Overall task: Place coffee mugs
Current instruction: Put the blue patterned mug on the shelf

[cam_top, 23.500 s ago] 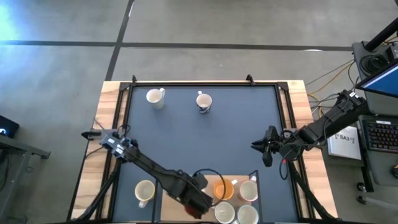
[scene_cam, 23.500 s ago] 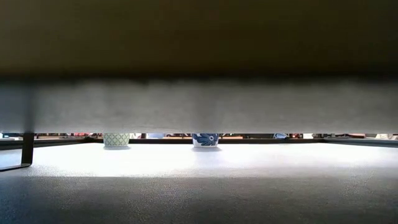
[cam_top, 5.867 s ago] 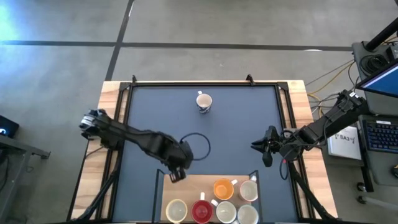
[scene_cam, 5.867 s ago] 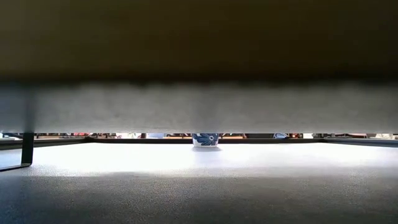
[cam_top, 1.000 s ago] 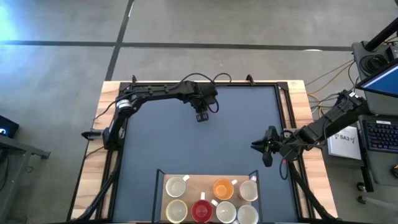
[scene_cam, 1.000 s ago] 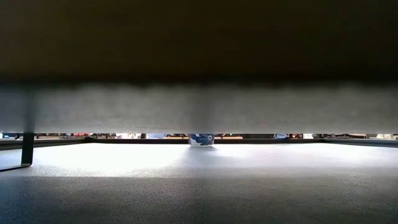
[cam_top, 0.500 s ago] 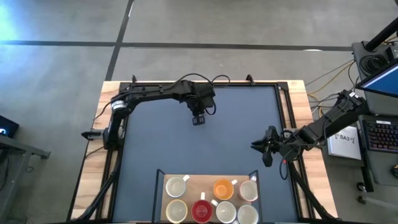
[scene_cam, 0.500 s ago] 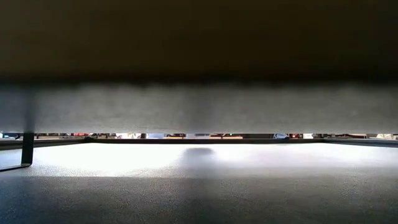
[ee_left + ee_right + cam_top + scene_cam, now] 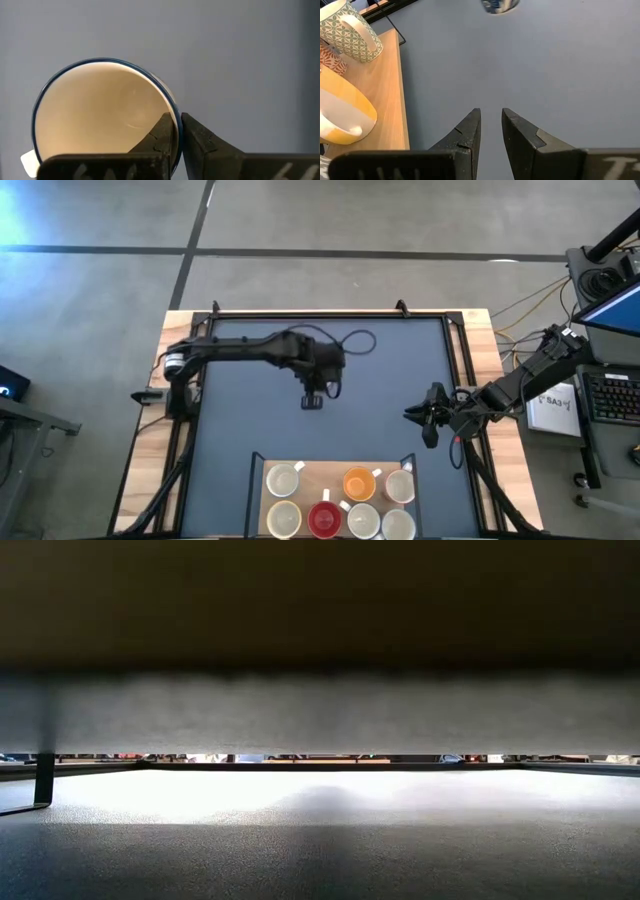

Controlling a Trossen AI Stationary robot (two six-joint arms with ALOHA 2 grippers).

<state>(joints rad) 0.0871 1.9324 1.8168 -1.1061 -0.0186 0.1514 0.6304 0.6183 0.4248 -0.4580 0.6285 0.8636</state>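
From above, my left jaws (image 9: 313, 400) sit mid-frame over the dark desk (image 9: 400, 370), and the mug they carry is hidden under them. Seven other mugs (image 9: 342, 500) crowd the wooden tray (image 9: 325, 472) at bottom centre. My right jaws (image 9: 422, 418) hang at centre right.

Left wrist cam: blue-rimmed mug (image 9: 102, 117) fills the lower left, its rim pinched tight between my fingers (image 9: 165, 135).

Right wrist cam: my fingers (image 9: 467, 132) stand slightly apart, holding nothing, that mug a blur at top centre.
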